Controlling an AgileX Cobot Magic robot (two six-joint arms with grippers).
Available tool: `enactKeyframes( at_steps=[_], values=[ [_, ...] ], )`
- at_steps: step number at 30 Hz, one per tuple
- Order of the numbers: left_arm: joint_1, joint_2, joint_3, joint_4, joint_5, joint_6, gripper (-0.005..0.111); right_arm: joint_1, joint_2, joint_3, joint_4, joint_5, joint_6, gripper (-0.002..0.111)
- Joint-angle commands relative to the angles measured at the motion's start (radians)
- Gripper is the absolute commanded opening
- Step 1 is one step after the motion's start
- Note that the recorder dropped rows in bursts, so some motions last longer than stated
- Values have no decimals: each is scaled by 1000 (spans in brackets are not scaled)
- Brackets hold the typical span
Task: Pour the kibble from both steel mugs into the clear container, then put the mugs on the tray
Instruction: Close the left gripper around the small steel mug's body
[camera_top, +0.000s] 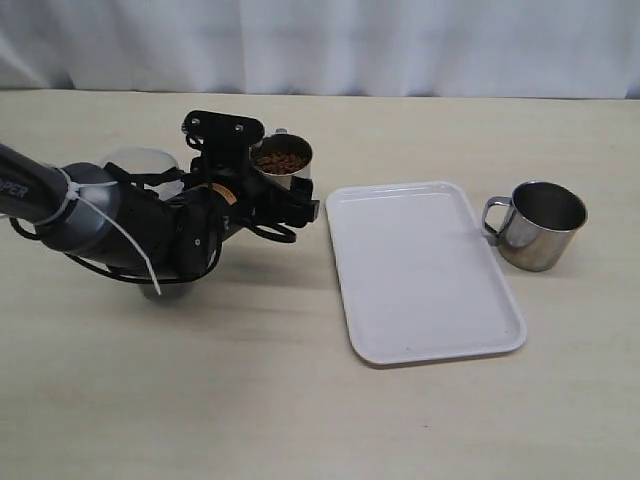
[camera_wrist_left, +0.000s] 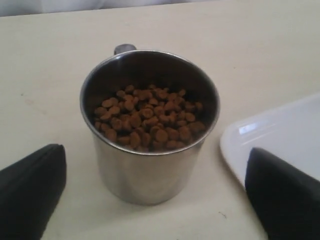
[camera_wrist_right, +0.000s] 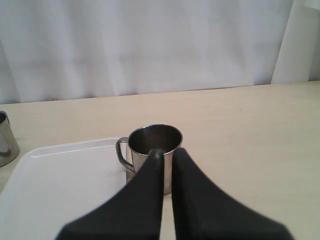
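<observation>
The left pincer (camera_wrist_left: 155, 150) is spread wide and grips nothing. Its 2 black fingers (camera_wrist_left: 30, 190) stand on either side of the full mug (camera_wrist_left: 150, 145) without touching it. That mug stands upright on the table (camera_top: 250, 400), loaded with brown kibble (camera_wrist_left: 147, 117) to a little below the rim, its handle on the far side from the wrist camera. In the exterior view the full mug (camera_top: 282, 160) is just left of the tray (camera_top: 420, 270), apart from it, with the left arm coming in from the left. The container (camera_top: 140, 160) stands behind that arm, mostly hidden; only its pale rim and a bit of its base show.

The right pincer (camera_wrist_right: 167, 152) is closed, its 2 fingers pressed together with nothing between them. It hangs above the table, pointing at the empty mug (camera_wrist_right: 155, 142). In the exterior view the empty mug (camera_top: 540, 225) stands upright just right of the tray, handle turned to the tray's rim; whether they touch I cannot tell. The white tray carries nothing. A pale curtain (camera_top: 320, 40) hangs behind the table.
</observation>
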Motion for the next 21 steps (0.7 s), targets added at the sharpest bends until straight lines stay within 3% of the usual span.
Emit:
enactKeyframes(
  at_steps=[1, 13, 21],
  values=[
    [3, 26, -30, 55, -7, 2, 86, -7, -4, 3, -8, 4, 0, 5],
    [8, 144, -123, 60, -42, 2, 86, -7, -4, 3, -8, 4, 0, 5],
    [56, 167, -124, 107, -70, 2, 86, -7, -4, 3, -8, 4, 0, 5]
  ],
)
